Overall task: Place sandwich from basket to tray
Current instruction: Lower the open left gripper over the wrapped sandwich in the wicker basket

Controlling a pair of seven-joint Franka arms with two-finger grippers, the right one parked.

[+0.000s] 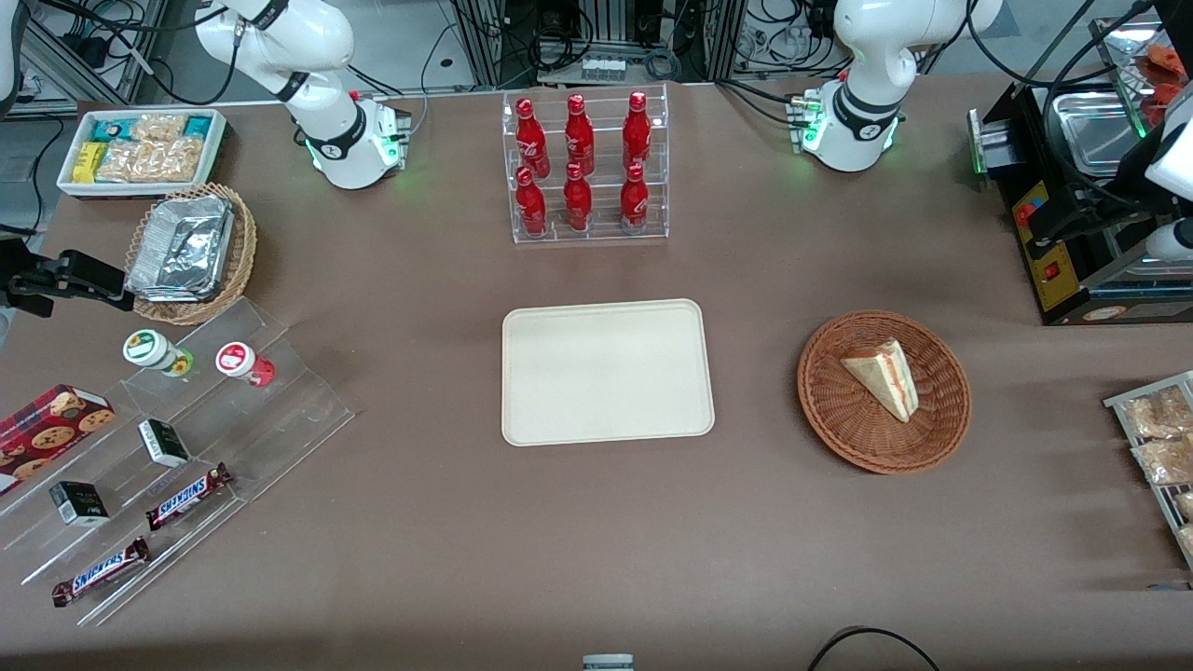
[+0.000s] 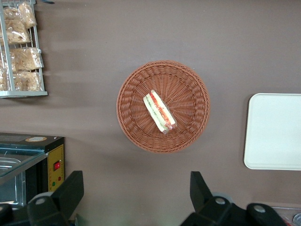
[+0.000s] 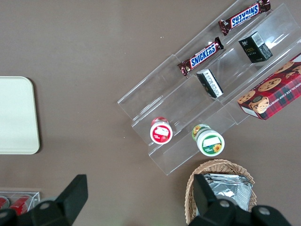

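Spread fingers [image 2: 70, 193] of gripper [image 2: 136, 195] hover high up to the side of basket [image 2: 188, 134] — sandwich [image 2: 160, 111] inside.

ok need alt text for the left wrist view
A wrapped sandwich lies in a round brown wicker basket on a brown table, with the open gripper high up to one side. The cream tray's edge shows beside the basket.

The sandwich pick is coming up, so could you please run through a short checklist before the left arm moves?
1. Triangular clear-wrapped sandwich lies in the round reddish-brown wicker basket: ok.
2. Nothing covers the sandwich: ok.
3. Left gripper is above the table, apart from the basket, its fingers spread: ok.
4. Flat cream rectangular plastic tray holds nothing: ok.
5. Table between basket and tray is bare: ok.
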